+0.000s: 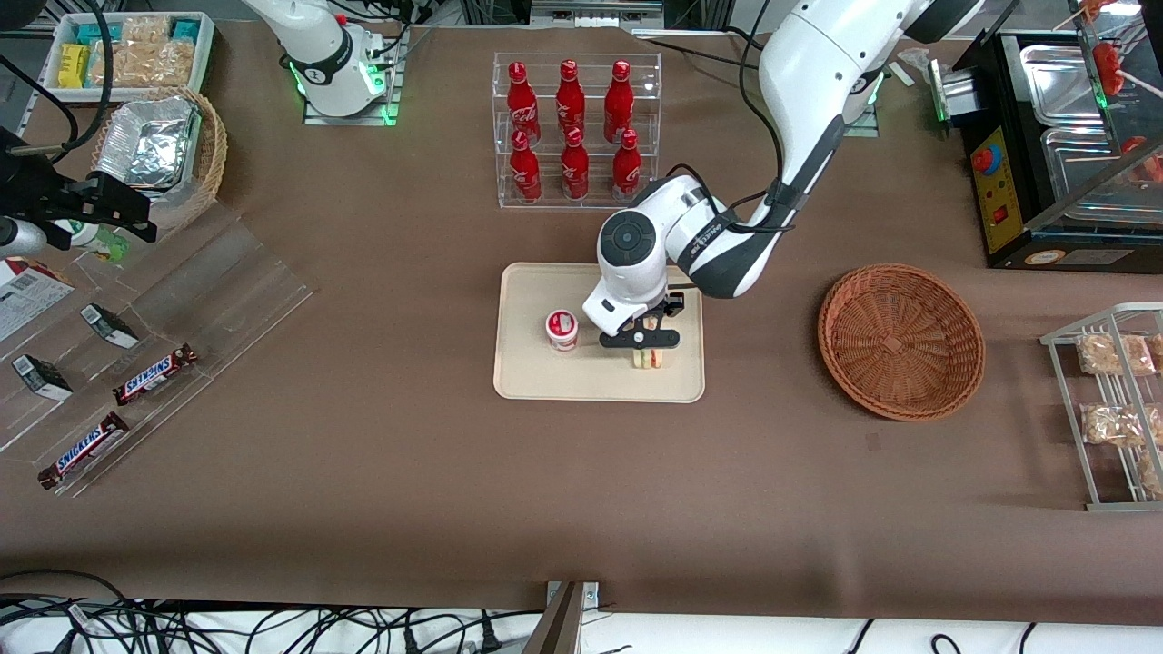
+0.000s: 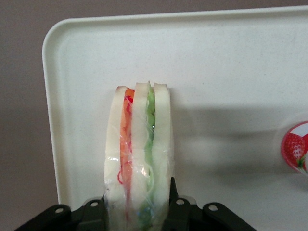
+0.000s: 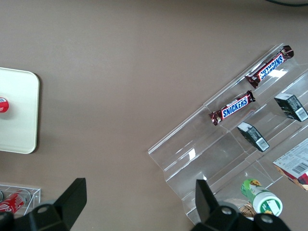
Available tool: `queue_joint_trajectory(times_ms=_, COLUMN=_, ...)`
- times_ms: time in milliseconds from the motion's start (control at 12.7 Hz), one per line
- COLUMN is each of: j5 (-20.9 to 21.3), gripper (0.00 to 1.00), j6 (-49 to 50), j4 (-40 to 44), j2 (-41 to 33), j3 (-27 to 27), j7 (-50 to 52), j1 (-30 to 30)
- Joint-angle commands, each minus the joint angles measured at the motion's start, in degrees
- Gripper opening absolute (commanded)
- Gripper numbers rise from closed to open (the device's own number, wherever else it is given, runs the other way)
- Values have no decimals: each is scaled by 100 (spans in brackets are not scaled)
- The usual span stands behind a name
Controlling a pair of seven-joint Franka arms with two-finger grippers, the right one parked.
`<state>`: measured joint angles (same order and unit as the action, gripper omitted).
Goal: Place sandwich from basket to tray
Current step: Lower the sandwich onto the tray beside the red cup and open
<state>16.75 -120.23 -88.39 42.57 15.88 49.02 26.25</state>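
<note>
Brown tabletop [image 1: 382, 436] carries the tray [image 1: 527, 372] near its middle and the basket [image 1: 899, 341] toward the working arm's end, now holding nothing. That leaves the task nearly done: the sandwich [image 2: 139, 154] is over the tray, standing on edge beside a small cup [image 1: 561, 330], but the tool [image 1: 643, 341] clasps its sides, so release and retreat remain. Whether it touches the tray I cannot tell. From above, the arm reaches down, wrist bent over the tray.
</note>
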Motion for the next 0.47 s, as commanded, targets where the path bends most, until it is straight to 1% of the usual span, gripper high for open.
queue_joint_trajectory(times_ms=0, j5=294, gripper=41, j6=52, j4=86, j2=102, j3=-41, j7=11, j1=100)
queue_joint_trajectory(times_ms=79, j5=294, gripper=42, j6=52, j4=86, j2=94, j3=-50, j7=12, j1=109)
queue_joint_trajectory(times_ms=158, j5=294, gripper=47, j6=52, j4=94, j2=102, j3=-41, j7=12, j1=109)
queue_joint_trajectory(times_ms=237, j5=294, gripper=69, j6=44, j4=94, j2=94, j3=-41, j7=12, j1=100)
queue_joint_trajectory(times_ms=316, j5=294, gripper=100, j6=44, j4=103, j2=93, j3=-41, j7=3, j1=109)
queue_joint_trajectory(times_ms=395, j5=294, gripper=100, j6=44, j4=147, j2=85, j3=-41, j7=11, j1=100)
